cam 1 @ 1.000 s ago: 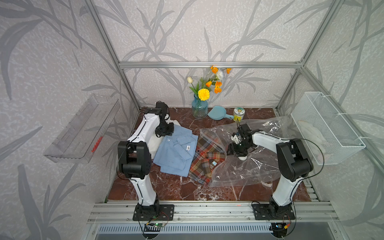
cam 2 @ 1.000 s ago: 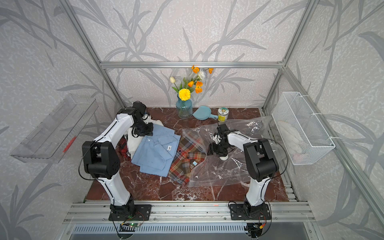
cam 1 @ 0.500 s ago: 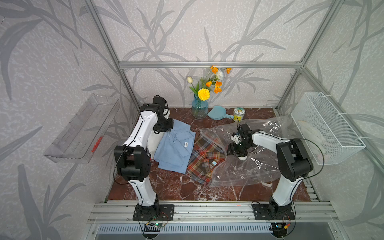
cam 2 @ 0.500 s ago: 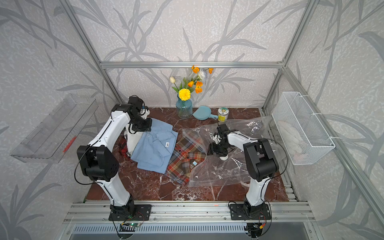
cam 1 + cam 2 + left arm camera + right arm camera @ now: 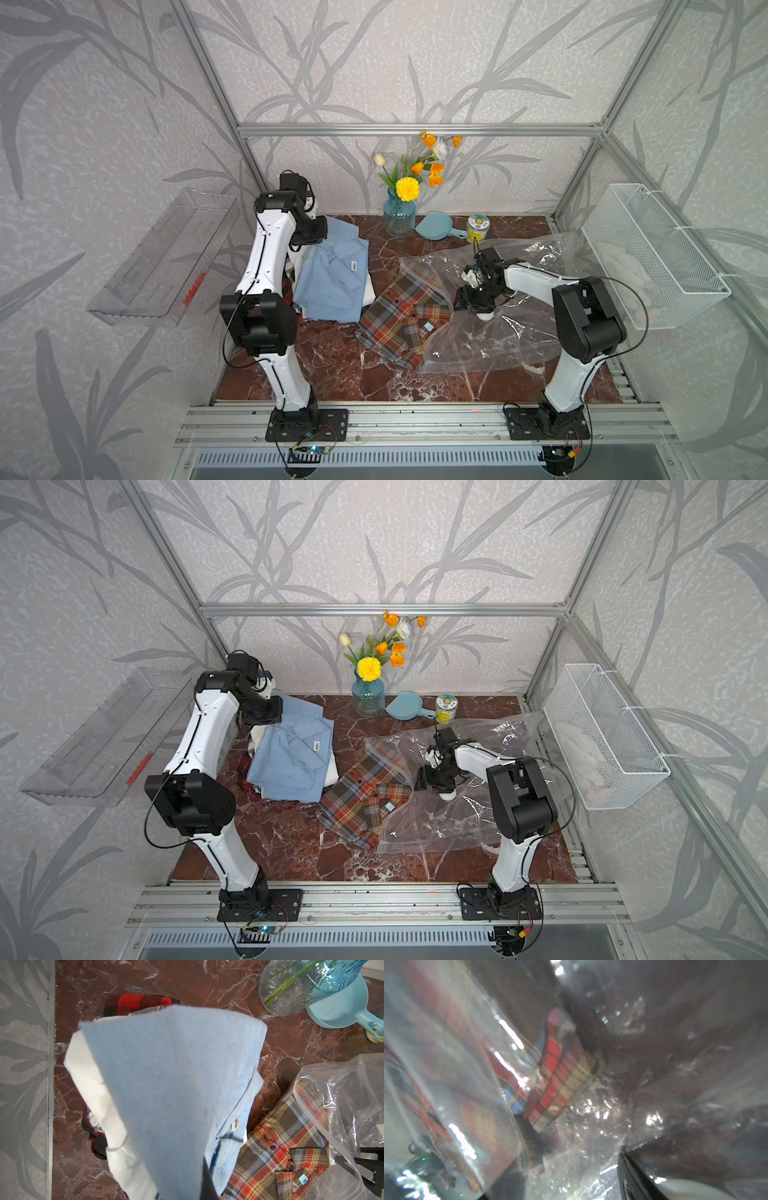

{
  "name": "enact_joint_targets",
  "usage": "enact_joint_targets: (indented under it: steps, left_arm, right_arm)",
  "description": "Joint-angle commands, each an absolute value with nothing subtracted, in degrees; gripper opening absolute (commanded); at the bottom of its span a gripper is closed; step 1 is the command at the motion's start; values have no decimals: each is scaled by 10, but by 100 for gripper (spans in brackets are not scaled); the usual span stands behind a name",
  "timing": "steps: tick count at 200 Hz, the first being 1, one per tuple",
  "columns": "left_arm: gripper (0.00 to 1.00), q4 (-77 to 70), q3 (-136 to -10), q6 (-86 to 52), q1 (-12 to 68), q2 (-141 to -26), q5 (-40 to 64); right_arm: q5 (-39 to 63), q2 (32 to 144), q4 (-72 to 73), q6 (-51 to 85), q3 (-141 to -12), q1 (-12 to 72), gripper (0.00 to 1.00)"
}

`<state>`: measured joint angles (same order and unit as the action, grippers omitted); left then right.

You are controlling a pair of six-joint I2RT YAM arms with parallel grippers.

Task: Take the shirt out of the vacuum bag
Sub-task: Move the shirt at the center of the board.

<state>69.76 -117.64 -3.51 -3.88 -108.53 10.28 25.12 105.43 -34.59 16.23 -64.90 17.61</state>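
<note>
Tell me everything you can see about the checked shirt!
The checked shirt is brown, red and orange plaid cloth with dark buttons, a collar and a small blue tag. It lies folded flat on the marble table, one end still inside the mouth of the clear plastic bag, the rest sticking out. Its edge lies close by the blue shirt.

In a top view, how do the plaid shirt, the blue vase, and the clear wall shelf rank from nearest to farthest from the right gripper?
From the right gripper, on the vacuum bag:
1. Plaid shirt, right beside it, half out of the bag mouth.
2. Blue vase, at the back of the table.
3. Clear wall shelf, on the far left wall.
</note>
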Motion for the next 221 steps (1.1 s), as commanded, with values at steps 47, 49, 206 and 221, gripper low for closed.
enact_joint_targets:
  steps: [47,49,206,221]
  left_arm:
    - [2,726,-1273,-9,-76,-1186,69]
    - [2,726,-1274,-9,-77,-1188,67]
    - [78,642,-1111,-27,142,-1044,101]
    - [77,629,-1071,-33,167,-1057,112]
  right_arm:
    - [253,1064,-357,155,-664,175,69]
    - [253,1064,-357,155,-664,175,69]
    - [251,1053,-363,149,-665,177,69]
    - [252,1055,-365,148,-668,177,69]
